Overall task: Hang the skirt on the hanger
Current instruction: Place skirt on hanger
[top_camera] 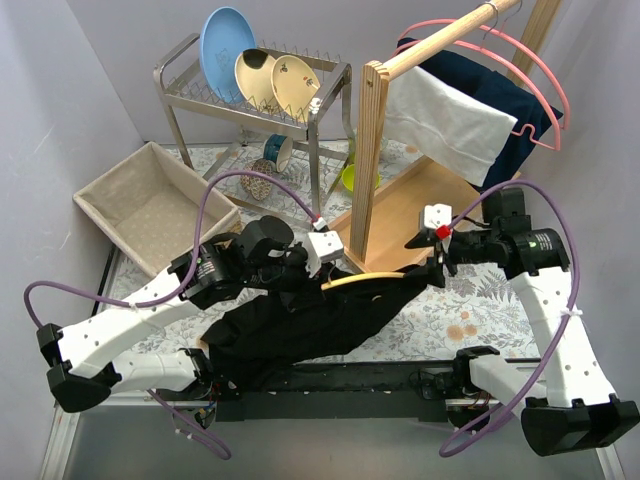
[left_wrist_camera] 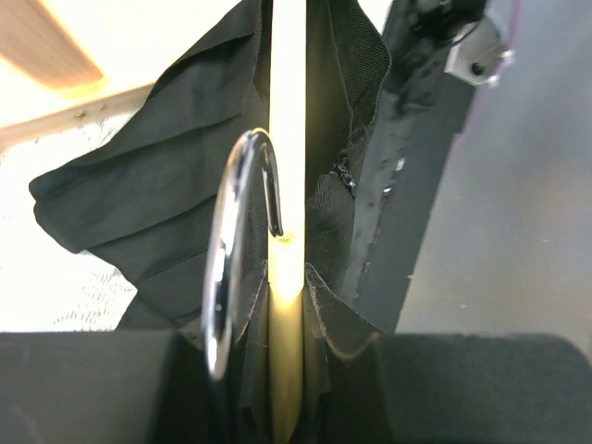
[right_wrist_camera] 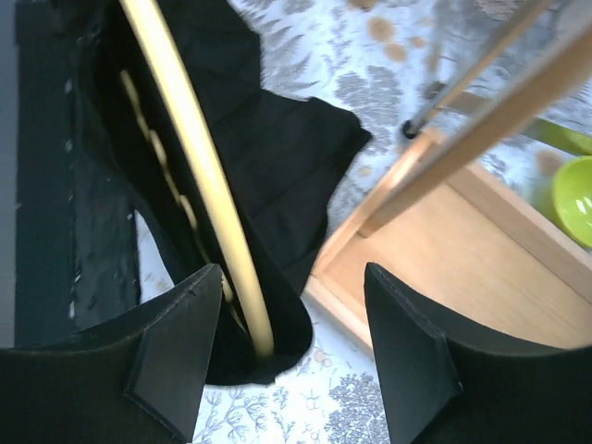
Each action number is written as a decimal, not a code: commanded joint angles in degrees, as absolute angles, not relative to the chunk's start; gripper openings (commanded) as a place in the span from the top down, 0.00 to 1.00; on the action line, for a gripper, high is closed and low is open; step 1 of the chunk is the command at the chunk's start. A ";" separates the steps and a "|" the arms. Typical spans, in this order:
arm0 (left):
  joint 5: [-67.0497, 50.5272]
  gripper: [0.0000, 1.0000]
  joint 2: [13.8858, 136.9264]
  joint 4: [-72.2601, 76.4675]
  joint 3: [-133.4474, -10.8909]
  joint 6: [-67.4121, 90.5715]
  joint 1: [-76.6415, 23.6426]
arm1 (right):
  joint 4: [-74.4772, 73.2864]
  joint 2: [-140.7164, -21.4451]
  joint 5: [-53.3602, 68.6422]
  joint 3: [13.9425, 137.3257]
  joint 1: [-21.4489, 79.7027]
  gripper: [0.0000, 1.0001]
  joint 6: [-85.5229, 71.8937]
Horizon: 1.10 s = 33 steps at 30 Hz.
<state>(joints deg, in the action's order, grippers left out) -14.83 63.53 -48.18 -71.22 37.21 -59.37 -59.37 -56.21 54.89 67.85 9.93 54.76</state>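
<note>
The black skirt (top_camera: 300, 330) lies draped over a pale yellow hanger (top_camera: 365, 278) low over the table's near middle. My left gripper (top_camera: 318, 262) is shut on the hanger. In the left wrist view the yellow bar (left_wrist_camera: 287, 139) runs between the jaws, with skirt fabric (left_wrist_camera: 139, 203) on both sides and the metal hook (left_wrist_camera: 227, 268) beside it. My right gripper (top_camera: 438, 262) is open at the skirt's right end. In the right wrist view the hanger's tip (right_wrist_camera: 190, 157), covered by skirt (right_wrist_camera: 277, 157), lies next to the left finger (right_wrist_camera: 176, 351), and nothing is gripped.
A wooden clothes rack (top_camera: 372, 150) on a tray base (top_camera: 420, 210) stands just behind, with a white towel (top_camera: 440, 115), a navy garment (top_camera: 510, 95) and a pink hanger (top_camera: 545, 90). Further back are a dish rack (top_camera: 250, 95) and a green bowl (top_camera: 358, 178). A fabric bin (top_camera: 150, 205) sits at the left.
</note>
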 commanded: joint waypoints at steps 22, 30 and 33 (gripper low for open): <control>-23.47 1.00 65.13 -43.86 -77.00 36.21 -59.41 | -52.30 -58.71 58.01 67.32 32.26 0.99 47.90; -7.32 0.22 57.23 -43.07 -75.42 42.09 -59.41 | -49.75 -49.85 46.50 65.13 30.68 0.99 40.96; -2.65 0.14 52.22 -43.16 -73.83 44.29 -59.41 | -49.75 -47.47 44.12 64.43 28.13 0.99 38.68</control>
